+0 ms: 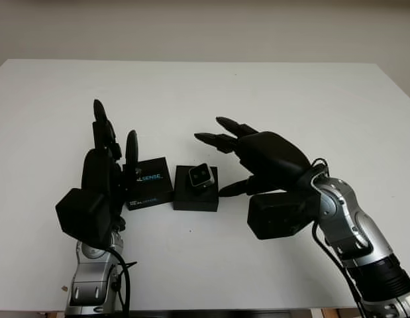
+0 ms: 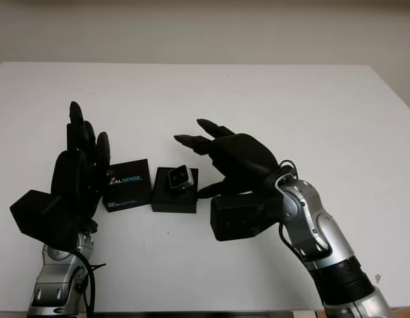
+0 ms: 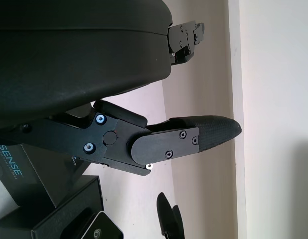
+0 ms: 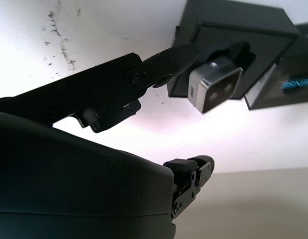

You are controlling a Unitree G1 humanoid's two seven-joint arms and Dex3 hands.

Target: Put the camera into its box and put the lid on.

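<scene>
A small silver camera [image 1: 199, 176] sits tilted in the open black box [image 1: 197, 197] at the table's middle; it also appears as the camera [image 4: 214, 87] in the box [image 4: 228, 35]. The black lid [image 1: 149, 183], printed "REALSENSE", lies flat just left of the box. My right hand [image 1: 238, 156] is open, hovering just right of and slightly above the box, thumb tip low by the box's right side. My left hand [image 1: 112, 142] is open and raised upright just left of the lid. Neither hand holds anything.
The white table [image 1: 271, 99] stretches wide behind and to both sides of the box. Its front edge runs near my forearms. A pale wall stands behind the far edge.
</scene>
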